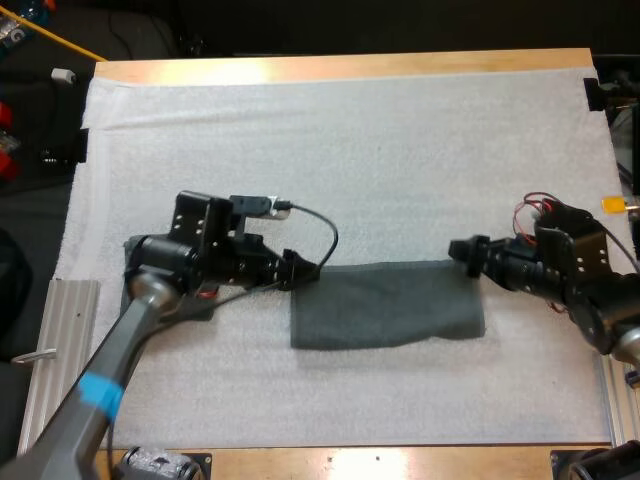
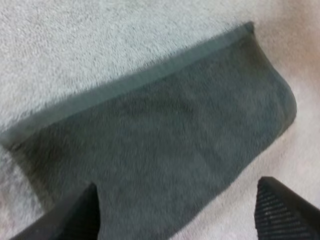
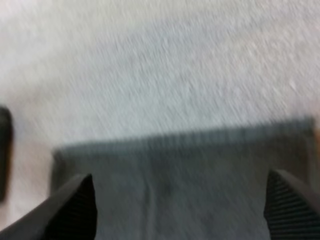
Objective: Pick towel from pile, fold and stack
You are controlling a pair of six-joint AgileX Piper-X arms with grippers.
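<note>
White mat [image 1: 400, 130] covers the wooden table [image 1: 350, 68]; a folded grey-green towel [image 1: 385, 305] lies flat toward its near side. The left gripper [image 1: 303, 270] sits at the towel's far left corner, the right gripper [image 1: 458, 249] at its far right corner, both spread wide, holding nothing.

The far half of the white mat [image 1: 350, 140] is left bare from left edge to right edge, and a bare strip is seen between the flat folded towel [image 1: 387, 303] and the near edge. Passage at the towel's left end is blocked by the left gripper [image 1: 303, 270], and at its far right corner by the right gripper [image 1: 461, 249], each with fingers spread.
</note>
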